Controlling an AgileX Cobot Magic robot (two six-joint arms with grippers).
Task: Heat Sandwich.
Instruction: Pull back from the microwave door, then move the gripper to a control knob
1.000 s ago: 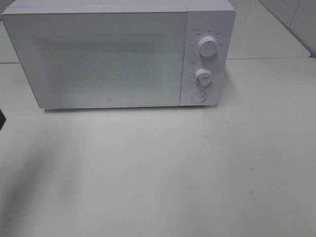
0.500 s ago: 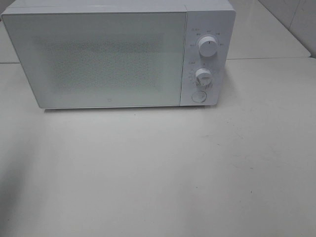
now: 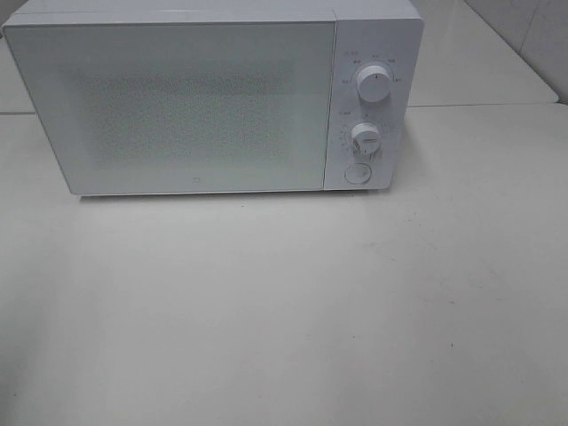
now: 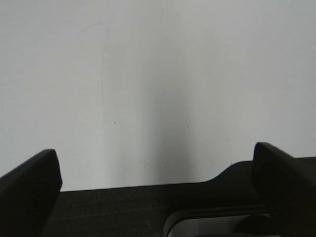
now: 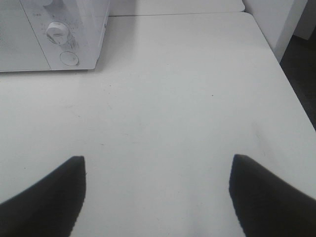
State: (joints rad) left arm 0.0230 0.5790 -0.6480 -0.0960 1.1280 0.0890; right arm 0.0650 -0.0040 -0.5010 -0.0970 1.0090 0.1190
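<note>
Though the sandwich shows in no view, the microwave [image 3: 195, 98] fills the upper left and centre of the high frame, on the pale surface [image 3: 284, 311]. Its door [image 3: 177, 106] is shut. The window is a grey speckled mesh; what is behind it cannot be made out.

- Right of the door, the control panel: upper knob [image 3: 374, 85], lower knob [image 3: 365, 138] under it, round button [image 3: 357, 173] at the bottom.
- Lower half of the high frame: bare surface, faint scuffs. Neither arm shows here.

Left wrist view: left fingers [image 4: 29, 192] stand wide apart, one at the lower left corner and one at the lower right, nothing between them. White surface above, with a thin curved scratch at upper left. A dark band crosses the bottom of the frame; cannot tell what it is.

Right wrist view: right fingers [image 5: 44, 202] likewise apart, dark tips at lower left and lower right, nothing gripped. The microwave's panel end sits at upper left, well apart from the fingers. A white wall [image 5: 281, 24] stands at upper right.
</note>
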